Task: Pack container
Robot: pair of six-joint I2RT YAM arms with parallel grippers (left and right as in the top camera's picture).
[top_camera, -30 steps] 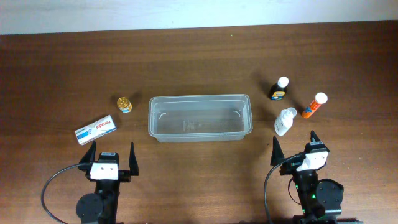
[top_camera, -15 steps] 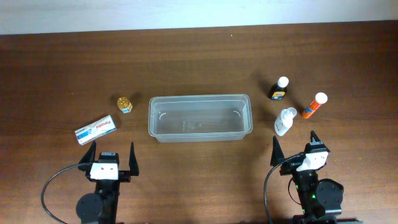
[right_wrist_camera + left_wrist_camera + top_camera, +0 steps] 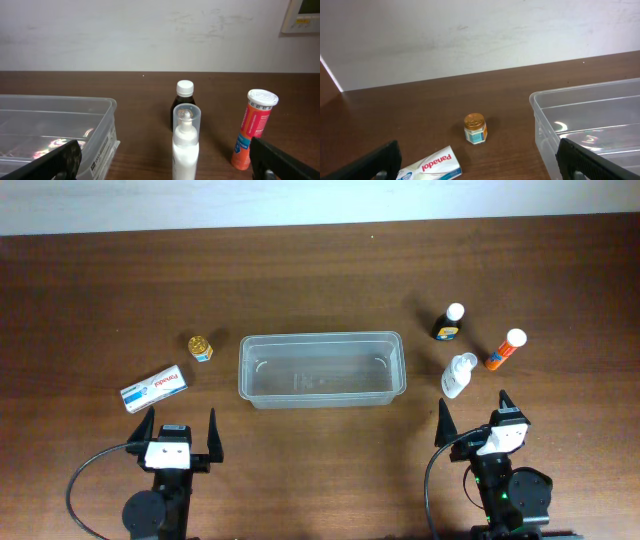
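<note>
Layout from the overhead camera explains itself: the container (image 3: 320, 375) lies in the middle of the counter (image 3: 320, 270), empty, with its long side facing both arms, so you can reach it from either one. The goods are split by side, which I take to mean each arm serves its own half. A Panadol box (image 3: 155, 387) lies flat well to the left of the tub and a small gold-lidded jar (image 3: 201, 347) stands near its left end. A dark bottle (image 3: 449, 323), an orange tube (image 3: 506, 348) and a white spray bottle (image 3: 457, 375) stand upright off its right end. The left claw (image 3: 181, 418) and the right claw (image 3: 472, 408) sit at the near edge, both spread wide and holding nothing, and each faces its own cluster. From the left wrist camera you see the two fingers (image 3: 377, 162) at the frame's lower corners, far apart. The jar stands straight ahead, the box lies low on the left, and the tub's rounded corner fills the right. Nothing has been packed yet, so your first pick here is likely the jar or the box. From the right wrist camera the fingers (image 3: 280, 160) again frame the view. The spray bottle stands nearest and hides part of the dark bottle behind it, the orange tube stands apart to the right, and the tub's end wall is on the left. Take the spray bottle first, I judge, because it blocks a clean approach to the dark bottle.
</note>
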